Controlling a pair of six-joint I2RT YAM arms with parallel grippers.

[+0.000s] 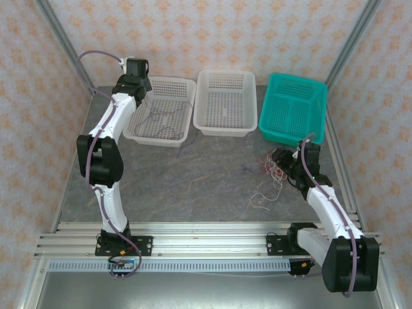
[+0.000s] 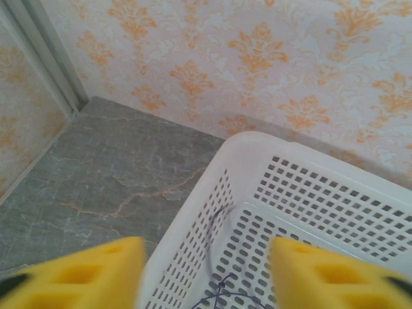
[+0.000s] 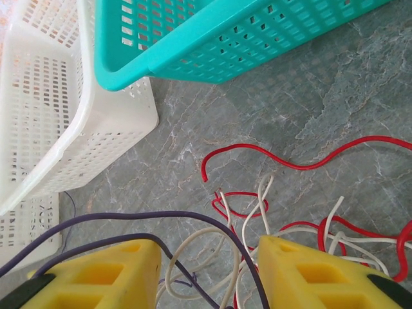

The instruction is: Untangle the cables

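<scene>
step: sorting the tangle, one wire at a time, each colour to its own basket, as I judge it

left gripper (image 2: 206,270): jaws stand apart with nothing between them, hanging over the far-left corner of the left white basket (image 1: 187,87); thin dark wires (image 1: 158,122) lie on the basket floor just below and ahead of the fingers

how to do it, left: keep the jaws apart and lift straight up out of the basket so no finger hooks a dark strand and drags it back over the rim

right gripper (image 3: 206,270): jaws partly open, low over the tangle (image 1: 275,168) on the table; whether they pinch anything I cannot tell

wires at the right gripper: a purple wire (image 3: 129,222) arcs from the left finger across the gap to the right one; white wires (image 3: 257,212) loop up between the fingers; red wires (image 3: 290,154) curl ahead and to the right

how to do it, right: pick one strand at a free stretch, away from the crossings, close on that alone, then draw it out slowly and low so the others slip off rather than ride along

baskets from the right gripper: teal basket (image 3: 193,58) ahead; middle white basket (image 3: 122,119) ahead-left; both hold no wire that I can see

risk: purple passes over white near the fingers, so a careless grab would likely take two colours at once

loose end: a pale strand (image 1: 261,199) lies on the table apart from the tangle, nearer the arm bases
</scene>
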